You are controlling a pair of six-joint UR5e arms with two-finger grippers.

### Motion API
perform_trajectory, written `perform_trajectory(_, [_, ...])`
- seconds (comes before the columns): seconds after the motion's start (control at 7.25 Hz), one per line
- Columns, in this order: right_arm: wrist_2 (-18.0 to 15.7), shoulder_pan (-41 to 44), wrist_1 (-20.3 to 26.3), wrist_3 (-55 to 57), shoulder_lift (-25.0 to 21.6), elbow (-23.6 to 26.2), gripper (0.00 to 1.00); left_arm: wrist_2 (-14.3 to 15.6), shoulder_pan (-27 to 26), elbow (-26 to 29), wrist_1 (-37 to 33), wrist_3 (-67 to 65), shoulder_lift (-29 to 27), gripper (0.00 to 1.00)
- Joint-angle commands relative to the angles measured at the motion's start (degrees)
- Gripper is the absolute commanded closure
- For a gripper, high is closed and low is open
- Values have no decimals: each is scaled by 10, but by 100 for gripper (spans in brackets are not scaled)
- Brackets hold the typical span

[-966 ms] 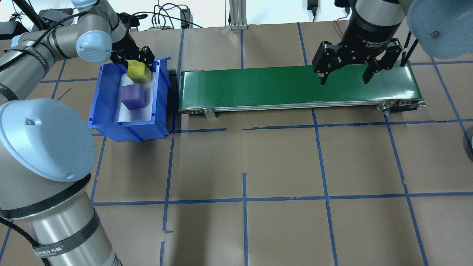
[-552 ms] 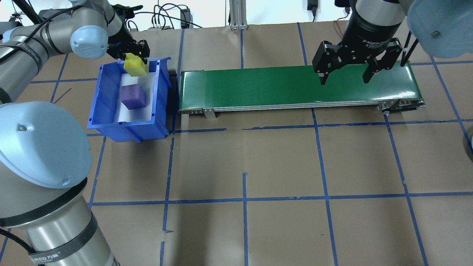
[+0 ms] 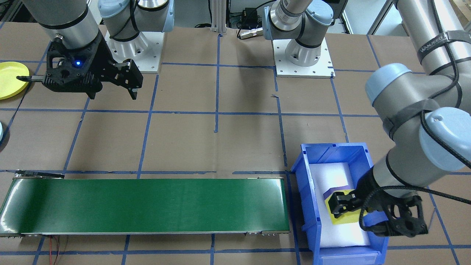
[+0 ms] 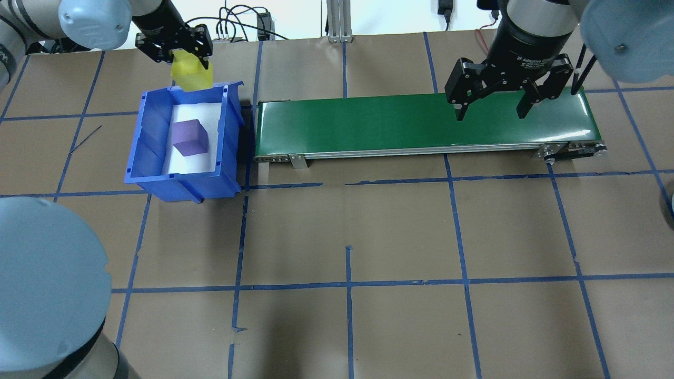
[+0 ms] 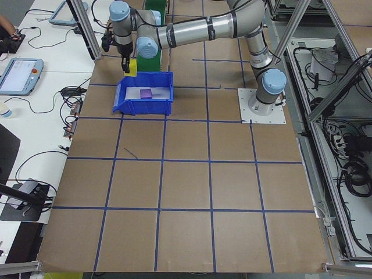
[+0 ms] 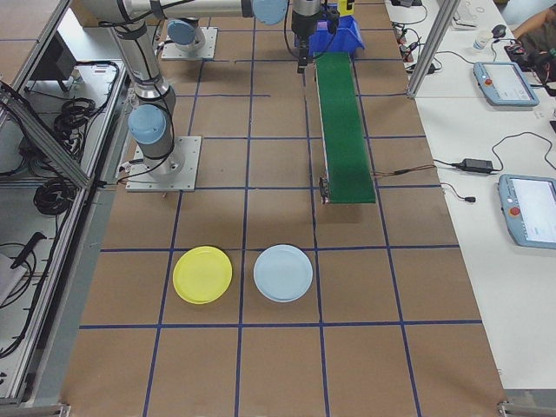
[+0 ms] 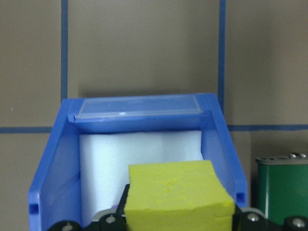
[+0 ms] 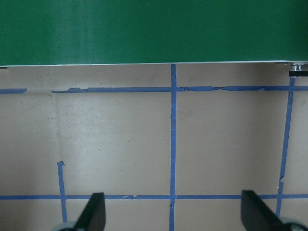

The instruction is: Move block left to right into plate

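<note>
Yellow block (image 4: 192, 75) hangs clamped in the left gripper (image 4: 176, 51), above the blue bin's (image 4: 138, 152) 12 o'clock wall.
It should clear that rim before swinging toward 3 o'clock and settling squarely on the green conveyor (image 4: 368, 126); the right gripper (image 4: 494, 109) waits spread wide over the belt's far end.

Left tool clamped and raised, right tool spread and hanging

In the overhead view the left arm reaches in from the upper left, its tool (image 4: 185, 52) closed on the yellow block (image 4: 192, 75). The right arm descends from the upper right corner, its tool (image 4: 493, 110) pointing down with both fingers set wide apart, holding nothing.
</note>
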Motion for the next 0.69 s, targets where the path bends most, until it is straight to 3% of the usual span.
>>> perform_trajectory(0.0, [-3, 0, 0, -2, 1, 1, 0, -2, -86, -8, -11, -53, -11, 64])
perform_trajectory(0.28, [-5, -1, 1, -3, 1, 1, 0, -1, -136, -13, 8, -53, -65, 64])
perform_trajectory(0.55, [-6, -1, 0, -3, 1, 1, 0, -1, -141, -62, 77, -52, -73, 62])
